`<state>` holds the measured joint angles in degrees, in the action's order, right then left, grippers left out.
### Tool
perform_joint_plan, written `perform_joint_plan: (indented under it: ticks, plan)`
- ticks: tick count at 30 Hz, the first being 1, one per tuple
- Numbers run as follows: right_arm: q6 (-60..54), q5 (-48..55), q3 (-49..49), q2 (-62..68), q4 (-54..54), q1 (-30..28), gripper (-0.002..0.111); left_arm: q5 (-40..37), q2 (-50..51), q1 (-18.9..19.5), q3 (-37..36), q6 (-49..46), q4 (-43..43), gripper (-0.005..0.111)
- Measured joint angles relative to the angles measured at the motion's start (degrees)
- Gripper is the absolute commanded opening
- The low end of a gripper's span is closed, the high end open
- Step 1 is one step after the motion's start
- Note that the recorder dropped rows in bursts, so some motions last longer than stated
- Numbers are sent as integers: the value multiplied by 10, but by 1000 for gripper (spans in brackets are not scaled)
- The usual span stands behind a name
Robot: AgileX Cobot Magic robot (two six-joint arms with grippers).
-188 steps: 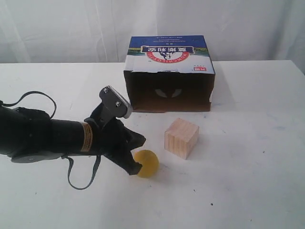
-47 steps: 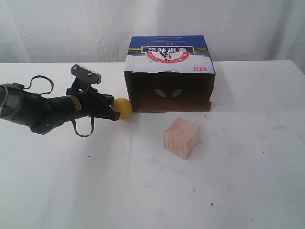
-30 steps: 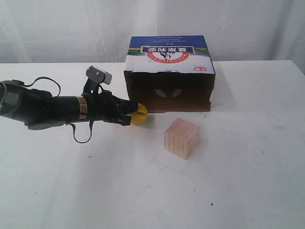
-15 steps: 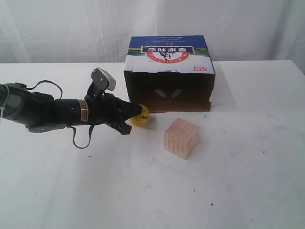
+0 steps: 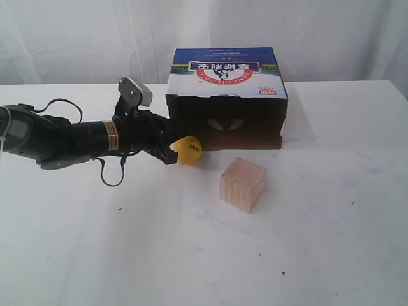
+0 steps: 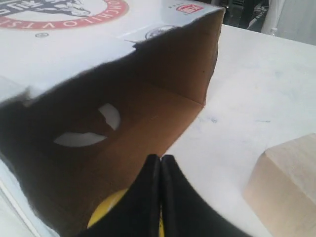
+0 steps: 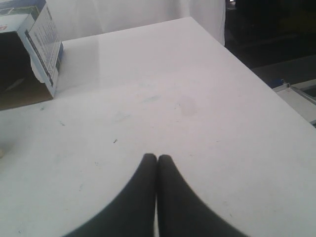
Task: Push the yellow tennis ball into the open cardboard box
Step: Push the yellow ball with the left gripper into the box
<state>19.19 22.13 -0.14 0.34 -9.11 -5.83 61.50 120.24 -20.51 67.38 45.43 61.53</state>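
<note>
The yellow tennis ball (image 5: 189, 150) lies on the white table just at the front left corner of the open cardboard box (image 5: 227, 97), at its dark mouth. My left gripper (image 5: 173, 148) is shut, its tips above the ball at the box's mouth. In the left wrist view the shut black fingers (image 6: 161, 159) cover most of the ball (image 6: 102, 213), with the box's brown interior (image 6: 148, 113) right ahead. My right gripper (image 7: 157, 158) is shut and empty over bare table; it does not show in the exterior view.
A light wooden cube (image 5: 243, 184) stands in front of the box, right of the ball, and shows as the cube (image 6: 286, 187) in the left wrist view. The box's right end (image 7: 29, 54) shows in the right wrist view. The table's far edge (image 7: 237, 54) drops off.
The left arm swung its tip toward the box, nudging the ball slightly back toward the box's mouth. Earlier it had pushed the ball from the table front up to the box's left corner.
</note>
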Motion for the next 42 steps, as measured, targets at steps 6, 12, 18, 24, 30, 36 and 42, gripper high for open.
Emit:
perform_joint_plan:
  ticks: [6, 12, 18, 24, 30, 36, 42]
  plan:
    - [0, 0, 0, 0, 0, 0, 0, -22, -21, 0, -33, 85, 91, 0]
    - [0, 0, 0, 0, 0, 0, 0, -36, -22, 0, -90, 102, 157, 0]
    - [0, 0, 0, 0, 0, 0, 0, -54, -13, 0, -94, 88, 152, 0]
    - [0, 0, 0, 0, 0, 0, 0, -39, 17, 0, -53, 77, 147, 0]
    - [1, 0, 0, 0, 0, 0, 0, -21, 54, -1, -7, 81, 151, 0]
    - [1, 0, 0, 0, 0, 0, 0, -52, 108, -2, 93, 70, 150, 0]
    - [1, 0, 0, 0, 0, 0, 0, -42, 122, -5, 158, 72, 123, 0]
